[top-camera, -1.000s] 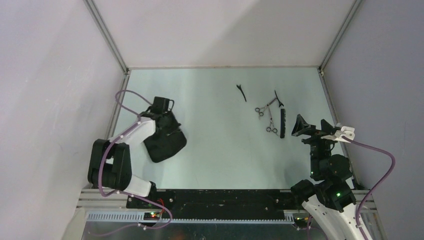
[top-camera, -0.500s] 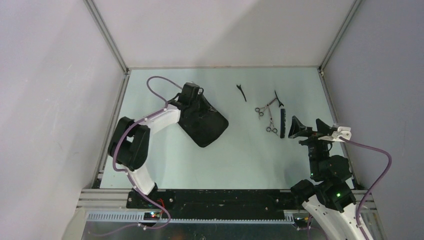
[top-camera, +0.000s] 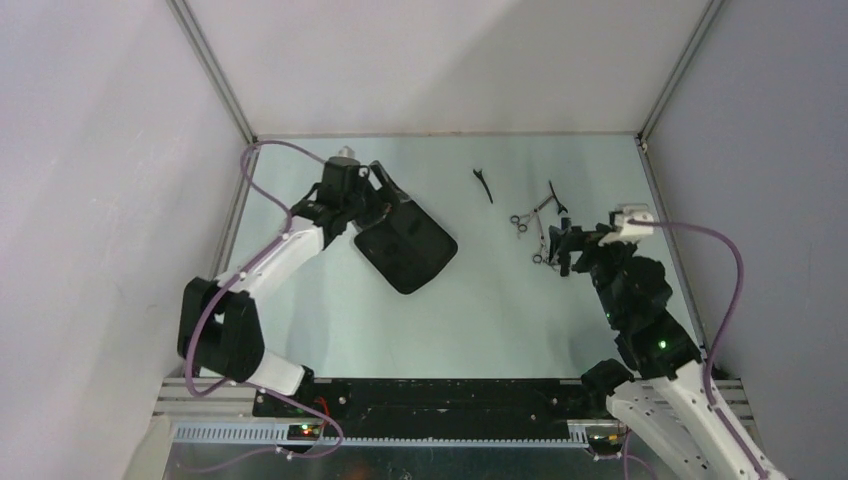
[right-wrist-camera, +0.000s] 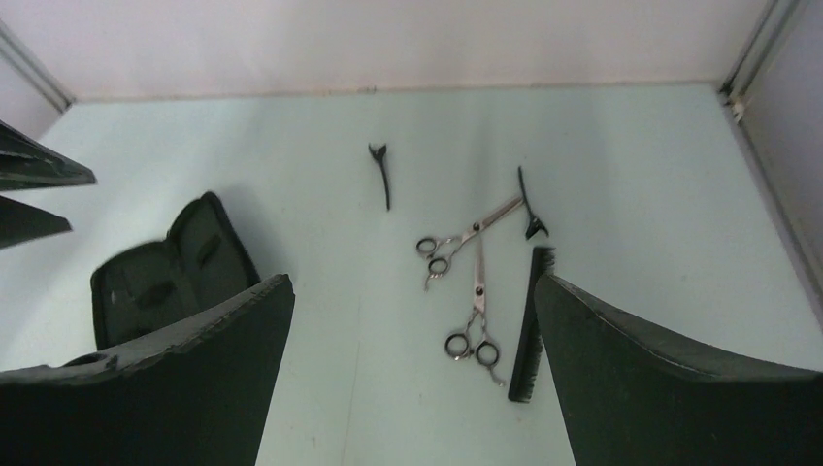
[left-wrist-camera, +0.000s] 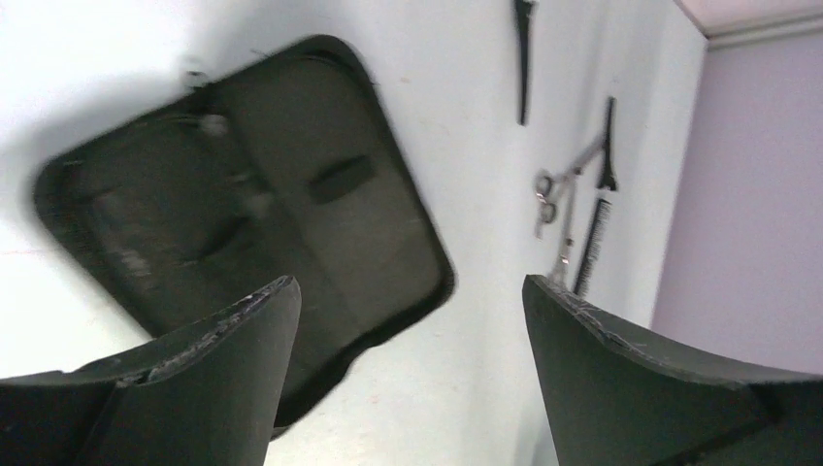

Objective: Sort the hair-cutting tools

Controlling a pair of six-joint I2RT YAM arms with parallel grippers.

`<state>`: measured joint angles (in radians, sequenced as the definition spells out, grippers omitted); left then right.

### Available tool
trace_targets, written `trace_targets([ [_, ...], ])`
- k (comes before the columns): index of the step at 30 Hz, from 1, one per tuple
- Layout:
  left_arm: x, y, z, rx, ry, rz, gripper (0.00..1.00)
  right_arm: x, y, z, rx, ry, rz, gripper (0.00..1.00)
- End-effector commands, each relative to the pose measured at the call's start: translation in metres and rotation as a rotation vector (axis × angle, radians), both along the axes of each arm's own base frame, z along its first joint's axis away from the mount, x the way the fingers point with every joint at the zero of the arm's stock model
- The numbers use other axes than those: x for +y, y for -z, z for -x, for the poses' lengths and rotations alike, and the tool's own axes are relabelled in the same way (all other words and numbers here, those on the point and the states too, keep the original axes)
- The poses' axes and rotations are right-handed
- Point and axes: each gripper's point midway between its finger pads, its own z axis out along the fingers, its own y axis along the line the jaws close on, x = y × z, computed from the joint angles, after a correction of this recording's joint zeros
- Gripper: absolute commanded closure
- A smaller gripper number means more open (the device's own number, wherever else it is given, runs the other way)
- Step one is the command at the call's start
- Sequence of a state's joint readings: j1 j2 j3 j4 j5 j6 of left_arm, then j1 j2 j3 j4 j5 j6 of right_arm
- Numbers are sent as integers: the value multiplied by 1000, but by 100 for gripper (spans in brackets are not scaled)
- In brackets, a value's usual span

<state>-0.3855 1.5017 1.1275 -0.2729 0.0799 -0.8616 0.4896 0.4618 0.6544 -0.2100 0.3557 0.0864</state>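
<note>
On the left side of the tabletop (top-camera: 450,320): left end effector (left-wrist-camera: 408,282) spread wide and empty, poised over the far-left corner of the black zip case (top-camera: 405,245), arm reaching long and forward from its base, wrist tipped down; no contact with the case. Case open and flat, inner pockets up, nothing visibly stowed in it. Looks like an early step: case laid out, no tool picked up so far. Right of the case and well apart from it, all five tools loose on the tabletop. First a thin black clip (right-wrist-camera: 381,173) alone toward the back. Then two silver pairs, the farther scissors (right-wrist-camera: 461,238) slanted and the nearer scissors (right-wrist-camera: 476,311) almost straight, tip of the nearer against or just beside the blade of the farther. Next a second black clip (right-wrist-camera: 527,204) just beside the farther blade tip, and the black comb (right-wrist-camera: 530,325) alongside the nearer scissors, near but apart. Farthest right, right end effector (right-wrist-camera: 412,277) likewise released, fingers wide with nothing between, hanging above the nearer scissors and the comb, arm rising from its base and leaning in over the cluster. Calls next, probably, for a straight descent onto one slim item, the comb or the nearer scissors, fingers set across its narrow width and low enough to catch something lying flat, without nudging the neighbour.
</note>
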Motion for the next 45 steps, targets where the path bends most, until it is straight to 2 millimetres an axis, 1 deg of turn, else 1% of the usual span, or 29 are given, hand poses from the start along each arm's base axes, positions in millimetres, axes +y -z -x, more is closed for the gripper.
trace_targets([
  [1, 55, 22, 14, 38, -74, -132, 8, 20, 7, -12, 133, -50, 3, 1],
  [2, 62, 31, 18, 60, -83, -139, 8, 23, 10, -14, 157, -52, -6, 1],
  [5, 89, 43, 18, 84, -138, -146, 10, 35, 30, -27, 284, -76, 14, 1],
  [6, 93, 47, 19, 94, -142, -153, 11, 36, 41, -33, 336, -63, 11, 1],
  [7, 97, 52, 18, 108, -150, -157, 12, 37, 43, -34, 365, -64, 5, 1],
  [10, 99, 61, 13, 135, -136, -176, 15, 38, 64, -46, 488, -49, -45, 1],
  [11, 100, 68, 12, 155, -130, -185, 17, 41, 68, -47, 517, -69, -67, 1],
  [12, 99, 75, 10, 172, -128, -191, 17, 38, 76, -52, 557, -47, -101, 1],
  [13, 100, 79, 9, 182, -125, -197, 20, 42, 80, -52, 581, -71, -125, 1],
  [14, 100, 86, 7, 201, -122, -203, 21, 38, 89, -56, 616, -47, -151, 1],
  [16, 99, 98, 4, 231, -112, -215, 23, 41, 98, -59, 662, -54, -185, 1],
  [20, 100, 116, 0, 274, -106, -244, 24, 40, 116, -65, 726, -44, -188, 1],
  [22, 100, 125, -1, 296, -102, -249, 28, 39, 123, -69, 749, -38, -181, 1],
  [24, 98, 130, -1, 309, -94, -242, 33, 37, 127, -74, 769, -23, -173, 1],
  [26, 97, 134, 0, 313, -93, -234, 42, 33, 131, -79, 780, 8, -169, 1],
  [27, 96, 135, 1, 315, -96, -228, 50, 31, 135, -82, 793, 24, -175, 1],
  [28, 96, 137, 3, 318, -95, -224, 55, 31, 133, -85, 791, 28, -179, 2],
  [29, 96, 140, 8, 327, -98, -220, 66, 31, 138, -88, 806, 36, -183, 2],
  [30, 95, 138, 8, 317, -98, -209, 71, 31, 136, -93, 802, 39, -187, 3],
  [31, 94, 137, 10, 317, -102, -201, 82, 31, 142, -95, 820, 47, -186, 4],
  [32, 95, 139, 15, 320, -102, -197, 87, 31, 140, -100, 815, 50, -188, 5],
  [33, 95, 142, 20, 330, -103, -196, 95, 32, 143, -104, 826, 56, -188, 5],
  [34, 95, 138, 22, 320, -102, -190, 97, 32, 143, -107, 825, 58, -190, 6],
  [35, 95, 142, 29, 332, -102, -189, 99, 33, 145, -112, 829, 60, -189, 6],
  [36, 95, 138, 30, 322, -103, -180, 100, 31, 145, -117, 821, 75, -183, 7],
  [37, 96, 143, 38, 336, -103, -180, 100, 29, 148, -123, 825, 93, -179, 7],
  [39, 96, 137, 47, 324, -109, -168, 100, 22, 151, -134, 819, 132, -173, 8],
  [42, 102, 136, 64, 337, -133, -173, 100, 6, 159, -151, 825, 197, -168, 11],
  [45, 107, 134, 86, 342, -162, -176, 100, -14, 172, -172, 848, 271, -173, 19],
])
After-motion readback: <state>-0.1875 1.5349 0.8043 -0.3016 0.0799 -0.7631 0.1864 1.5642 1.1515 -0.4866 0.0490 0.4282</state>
